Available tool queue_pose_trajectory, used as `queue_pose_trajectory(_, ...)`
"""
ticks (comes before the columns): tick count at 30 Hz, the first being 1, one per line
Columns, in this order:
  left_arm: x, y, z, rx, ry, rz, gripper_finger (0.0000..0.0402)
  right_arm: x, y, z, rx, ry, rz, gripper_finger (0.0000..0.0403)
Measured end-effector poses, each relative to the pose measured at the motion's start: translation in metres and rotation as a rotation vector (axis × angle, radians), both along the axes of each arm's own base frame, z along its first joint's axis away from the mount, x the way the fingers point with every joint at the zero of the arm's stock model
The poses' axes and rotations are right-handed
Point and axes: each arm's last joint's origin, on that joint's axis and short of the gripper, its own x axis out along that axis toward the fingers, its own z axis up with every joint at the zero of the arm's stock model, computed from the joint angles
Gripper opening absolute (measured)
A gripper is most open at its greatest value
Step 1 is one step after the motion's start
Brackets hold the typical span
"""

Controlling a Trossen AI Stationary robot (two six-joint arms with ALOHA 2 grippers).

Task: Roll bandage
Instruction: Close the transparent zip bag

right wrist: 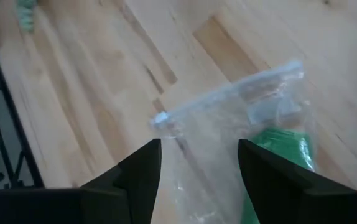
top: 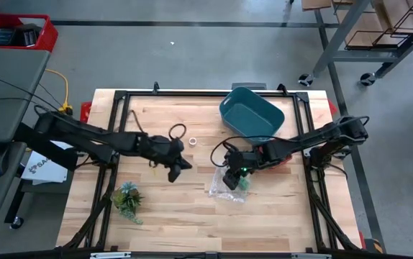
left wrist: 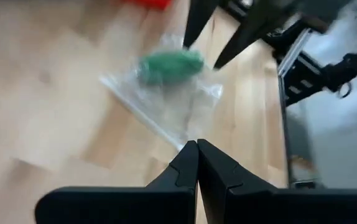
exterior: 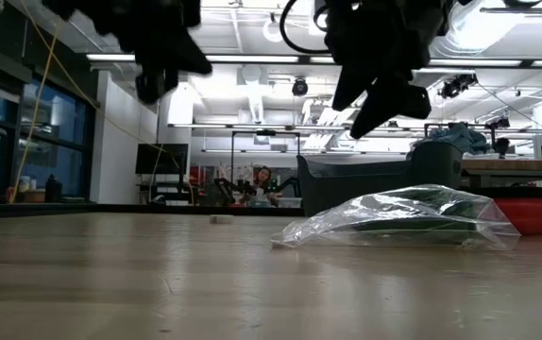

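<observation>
The bandage point(right wrist: 284, 152) is a small green roll inside a clear plastic bag point(top: 227, 190) that lies flat on the wooden table, right of its middle. My right gripper point(right wrist: 198, 158) hangs open just above the bag, fingers slanting down, touching nothing; the low view shows it point(exterior: 370, 99) clear of the bag point(exterior: 403, 219). My left gripper point(left wrist: 197, 152) is shut and empty, above the table to the left of the bag point(left wrist: 166, 93), pointing toward it. In the high view it point(top: 181, 169) is near the table's middle.
A teal bin point(top: 252, 113) stands at the far edge behind the bag. A small leafy plant point(top: 127, 200) lies near the front left. A little white ring point(top: 192, 141) sits on the wood beyond my left gripper. Bare wood lies in front of the bag.
</observation>
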Motion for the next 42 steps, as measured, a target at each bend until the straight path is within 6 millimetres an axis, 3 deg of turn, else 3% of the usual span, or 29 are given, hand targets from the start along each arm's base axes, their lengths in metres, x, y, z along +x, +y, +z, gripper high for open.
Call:
queue_pose_trajectory(4, 0.024, -0.007, -0.032, -0.201, -0.002, 0.009, 0.0, -0.005, -0.001, 0.002, -0.031, 0.019, 0.019, 0.0204)
queue_pose_trajectory(11, 0.075, -0.018, -0.088, -0.251, 0.148, 0.07, 0.0005, -0.033, -0.004, 0.026, -0.063, 0.06, 0.003, 0.0204)
queue_pose_trajectory(17, 0.115, -0.018, -0.113, -0.378, 0.24, 0.107, 0.0074, -0.055, 0.0, 0.042, -0.049, 0.086, -0.033, 0.0204)
queue_pose_trajectory(20, 0.126, -0.008, -0.121, -0.414, 0.304, 0.174, 0.012, -0.061, 0.007, 0.046, -0.027, 0.079, -0.044, 0.0204)
queue_pose_trajectory(26, 0.126, 0.014, -0.116, -0.438, 0.377, 0.238, 0.0183, -0.067, 0.022, 0.047, -0.022, 0.073, -0.031, 0.0204)
queue_pose_trajectory(32, 0.129, 0.019, -0.084, -0.393, 0.251, 0.258, 0.0201, -0.07, 0.029, 0.047, -0.074, 0.057, -0.036, 0.0204)
queue_pose_trajectory(42, 0.119, 0.023, -0.096, -0.268, 0.351, 0.354, 0.0202, -0.071, 0.028, 0.047, -0.104, 0.055, -0.044, 0.0204)
